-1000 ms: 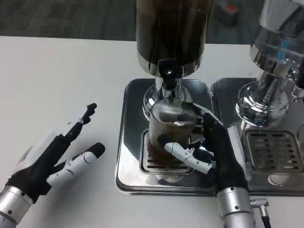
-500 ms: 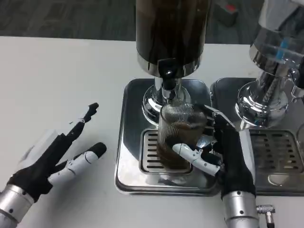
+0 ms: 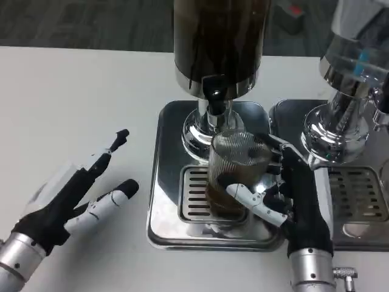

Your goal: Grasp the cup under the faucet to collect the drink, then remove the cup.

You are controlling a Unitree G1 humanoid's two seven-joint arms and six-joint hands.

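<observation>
A ribbed clear cup (image 3: 235, 175) with dark drink in its lower part stands over the slotted drip grille (image 3: 194, 193), just right of and below the faucet (image 3: 216, 103) of the dark drink dispenser (image 3: 219, 42). My right hand (image 3: 292, 194) grips the cup from its right side, thumb across the front and fingers wrapped behind. My left hand (image 3: 79, 191) lies on the white table to the left, fingers spread, holding nothing, well apart from the steel tray (image 3: 164, 201).
A second dispenser (image 3: 352, 79) with a clear tank stands at the right on its own steel tray and grille (image 3: 358, 201). A metal plug (image 3: 343, 271) lies near my right wrist. White table spreads to the left and front.
My right hand has carried the cup to the right and slightly toward me, off from directly under the faucet. The left hand has barely moved.
</observation>
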